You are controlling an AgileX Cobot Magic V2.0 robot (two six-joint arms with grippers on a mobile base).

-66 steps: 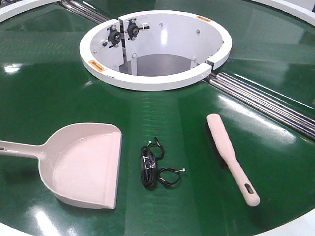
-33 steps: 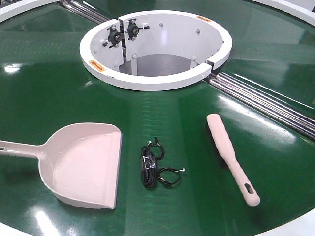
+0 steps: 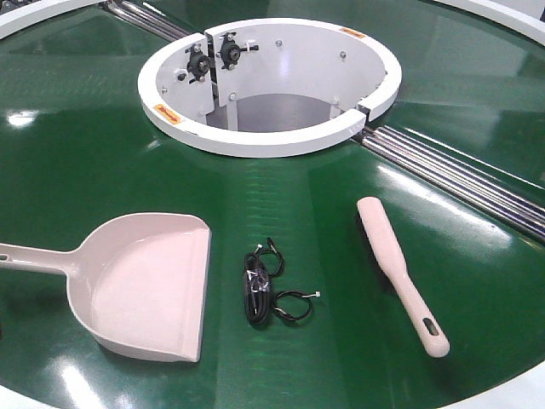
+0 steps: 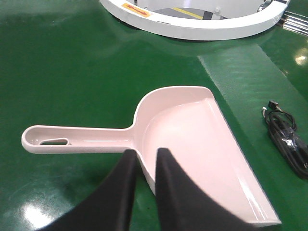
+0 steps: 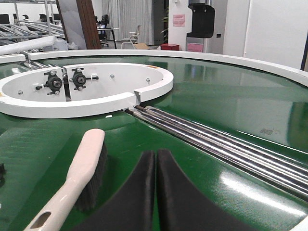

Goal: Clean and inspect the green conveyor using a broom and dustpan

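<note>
The dustpan (image 3: pixel 145 285) lies flat on the green conveyor (image 3: pixel 85 153) at the front left, mouth to the right, handle to the left. The broom (image 3: pixel 396 268) lies at the front right, slotted handle end toward me. Neither gripper shows in the front view. In the left wrist view my left gripper (image 4: pixel 147 151) hovers over the dustpan (image 4: pixel 192 139) where handle meets scoop, jaws a little apart and empty. In the right wrist view my right gripper (image 5: pixel 156 153) is shut and empty, just right of the broom (image 5: pixel 82 168), which rests on its dark bristles.
A black cable bundle (image 3: pixel 260 290) lies between dustpan and broom and shows in the left wrist view (image 4: pixel 288 139). The white ring hub (image 3: pixel 255 141) sits behind. Chrome roller rods (image 3: pixel 460 175) run to the back right, just right of my right gripper (image 5: pixel 216 139).
</note>
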